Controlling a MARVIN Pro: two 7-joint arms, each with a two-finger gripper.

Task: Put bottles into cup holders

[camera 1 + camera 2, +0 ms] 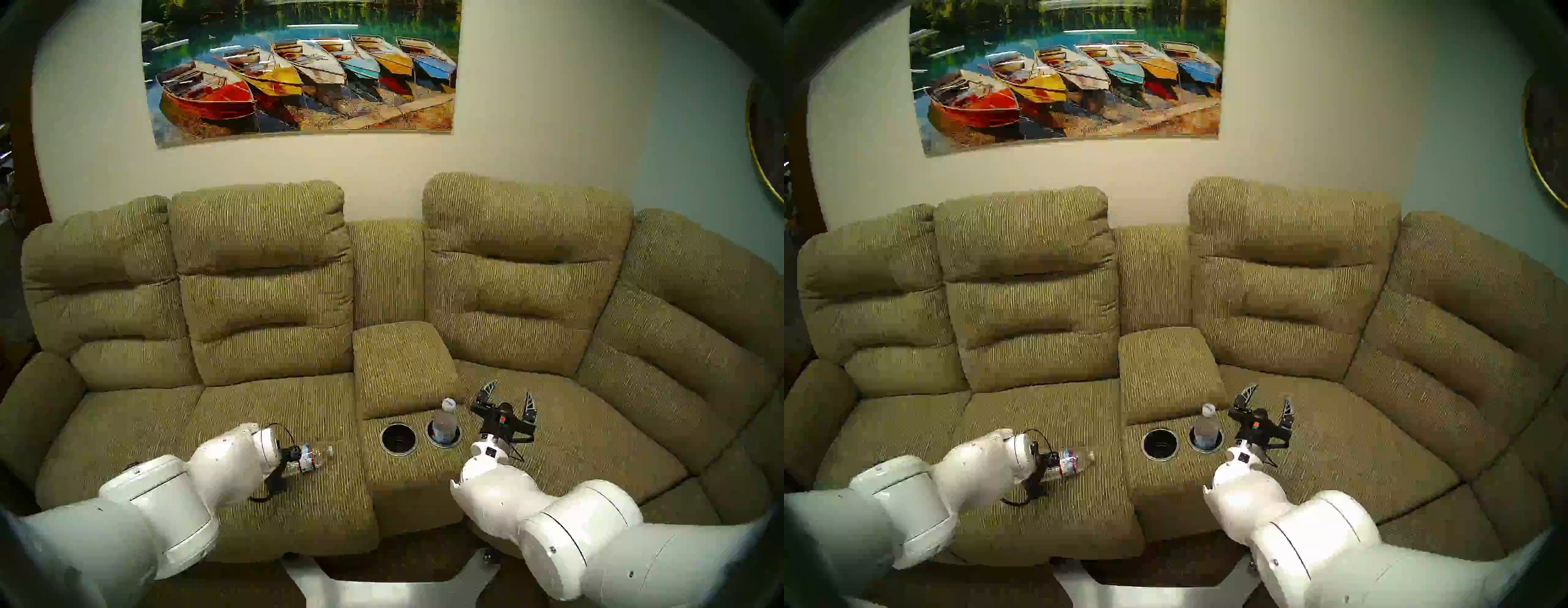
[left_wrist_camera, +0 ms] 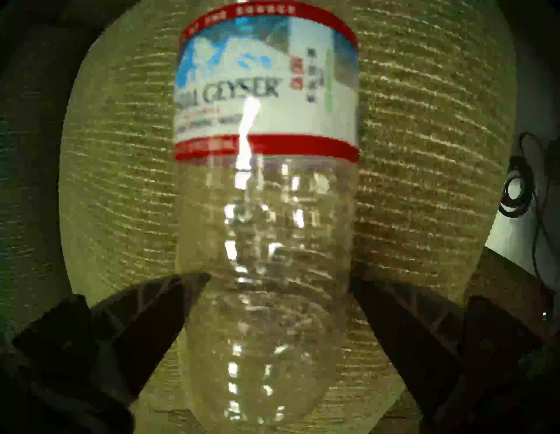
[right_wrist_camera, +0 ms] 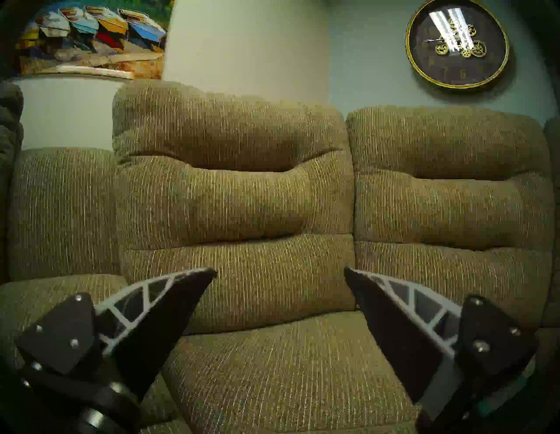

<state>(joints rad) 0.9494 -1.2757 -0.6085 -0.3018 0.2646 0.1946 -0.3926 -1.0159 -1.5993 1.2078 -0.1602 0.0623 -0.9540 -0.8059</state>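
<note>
A: Position of the red-labelled bottle?

B: Lying on its side on the sofa seat, long axis running toward the empty cup holder. The left gripper is directly over it, jaws spread wide, straddling the lower body, not clamped.

A: The other bottle?

B: The pale-labelled bottle stands upright in the right holder. The right gripper is beside it, jaws apart, empty.

Olive-tan sofa, ribbed in fine pale stripes. Clear bottle banded with red, white and blue label, dark lettering. Second clear bottle, white cap, pale blue-white label. Silver-rimmed black cup holders. White arms, black grippers with grey lattice fingers. Painting: red, yellow, teal, orange, blue boats on green water. Black wall clock, gold rim and gears.
</note>
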